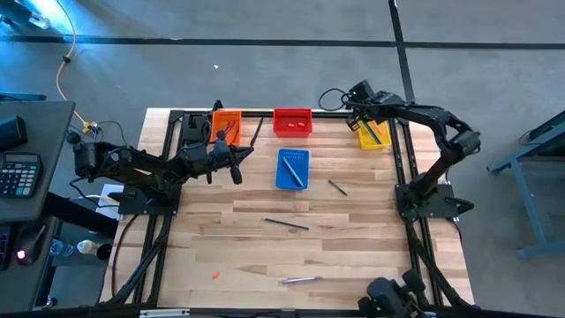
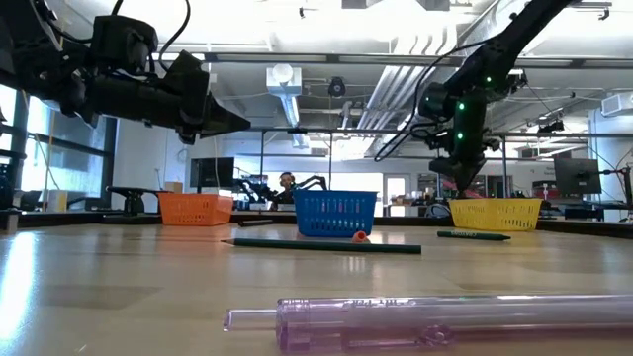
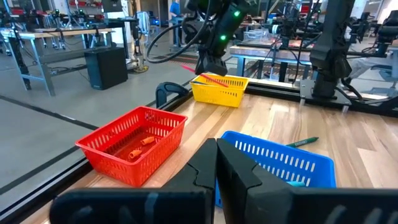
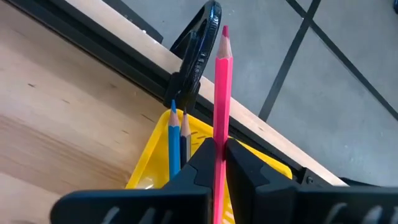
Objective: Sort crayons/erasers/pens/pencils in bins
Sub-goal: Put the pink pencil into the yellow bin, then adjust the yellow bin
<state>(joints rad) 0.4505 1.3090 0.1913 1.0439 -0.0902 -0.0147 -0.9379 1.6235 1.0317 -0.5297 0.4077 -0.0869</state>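
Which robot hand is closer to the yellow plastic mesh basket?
Right. The right hand is over the yellow plastic mesh basket, holding a pink pencil. The left hand is between the orange and blue baskets.

pink pencil [image 4: 222,93], yellow bin [image 4: 149,168] (mesh)

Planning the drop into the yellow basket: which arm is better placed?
The right. Its tool is shut on the pink pencil directly above the yellow bin. The left tool sits between the orange bin and blue bin, holding nothing.

Two black jointed arms, black cables looped along links; right arm [image 2: 465,104] wrist shows green indicator lights.
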